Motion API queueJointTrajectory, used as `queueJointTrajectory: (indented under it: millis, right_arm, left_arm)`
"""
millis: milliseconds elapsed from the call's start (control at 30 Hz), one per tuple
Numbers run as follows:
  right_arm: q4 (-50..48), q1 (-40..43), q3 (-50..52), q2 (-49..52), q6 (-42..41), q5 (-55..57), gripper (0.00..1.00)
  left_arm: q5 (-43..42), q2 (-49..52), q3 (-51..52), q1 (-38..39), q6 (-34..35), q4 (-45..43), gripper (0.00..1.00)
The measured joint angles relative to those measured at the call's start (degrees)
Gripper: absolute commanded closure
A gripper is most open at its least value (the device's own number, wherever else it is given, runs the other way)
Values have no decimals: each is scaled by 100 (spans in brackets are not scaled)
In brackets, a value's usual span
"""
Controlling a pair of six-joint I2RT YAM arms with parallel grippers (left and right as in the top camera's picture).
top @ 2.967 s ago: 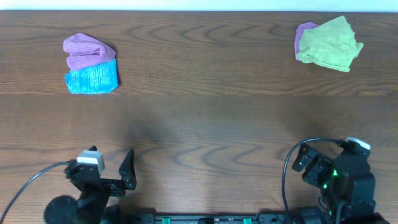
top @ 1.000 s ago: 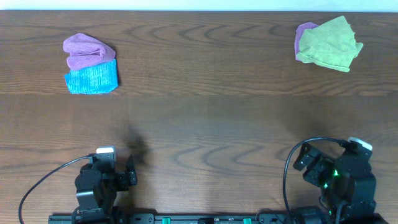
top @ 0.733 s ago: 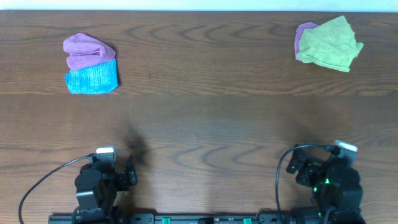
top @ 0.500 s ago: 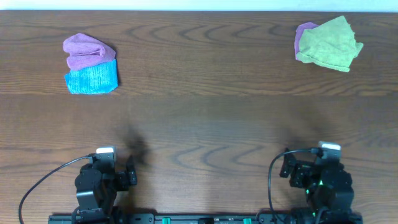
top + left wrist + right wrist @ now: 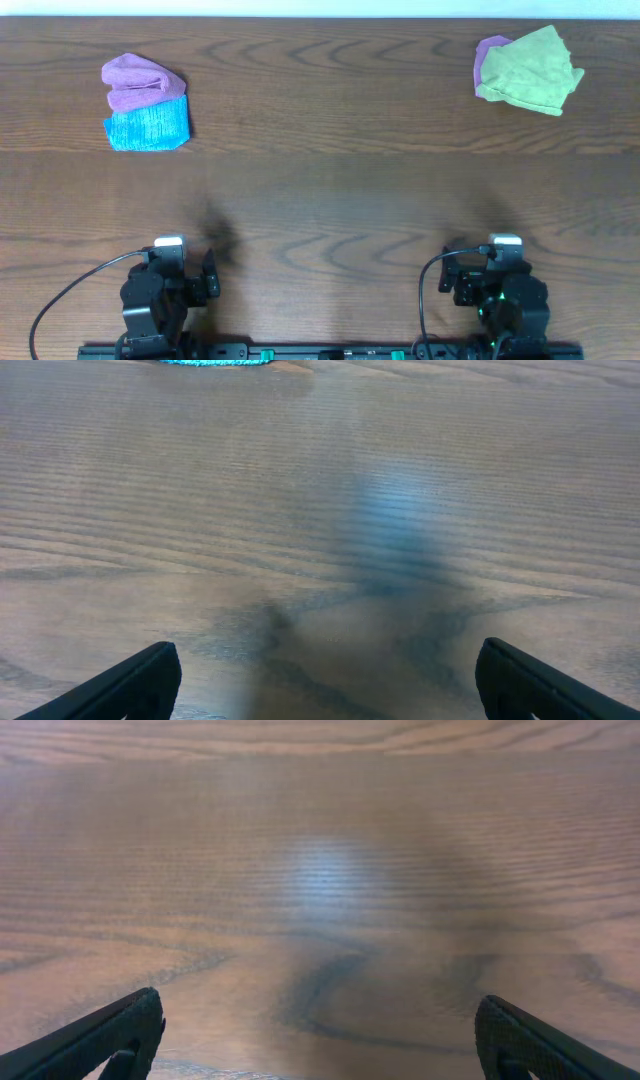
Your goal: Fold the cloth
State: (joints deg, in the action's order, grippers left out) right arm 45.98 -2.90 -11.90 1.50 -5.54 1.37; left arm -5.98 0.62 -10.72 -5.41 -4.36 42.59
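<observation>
purple cloth (image 5: pixel 140 82), long axis left-right, left hand (image 5: pixel 325 680) apart, right hand (image 5: pixel 320 1035) apart

Soft, even light from above fills the table (image 5: pixel 320 190). The top view is crisp, with faint smudged shadows low left and low right. Ahead of my left gripper (image 5: pixel 320 685) and right gripper (image 5: pixel 320 1040) sits a bluish glare ringed by blurry shadow.

- The cloth (image 5: pixel 138 82) was plain purple-magenta.
- The ribbed cloth (image 5: pixel 148 128) was bright turquoise-blue with fine stripes.
- The crumpled cloth (image 5: pixel 532 70) was lime-green; another cloth (image 5: pixel 489 50) was purple.
- The table (image 5: pixel 330 190) was dark brown with wavy wood grain.
</observation>
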Motion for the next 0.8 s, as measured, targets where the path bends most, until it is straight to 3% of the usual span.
queueJointTrajectory:
  millis: [800]
  right_arm:
    - [-37, 0, 111, -52, 498, -44, 1]
  left_arm:
    - [0, 0, 0, 0, 0, 0, 5]
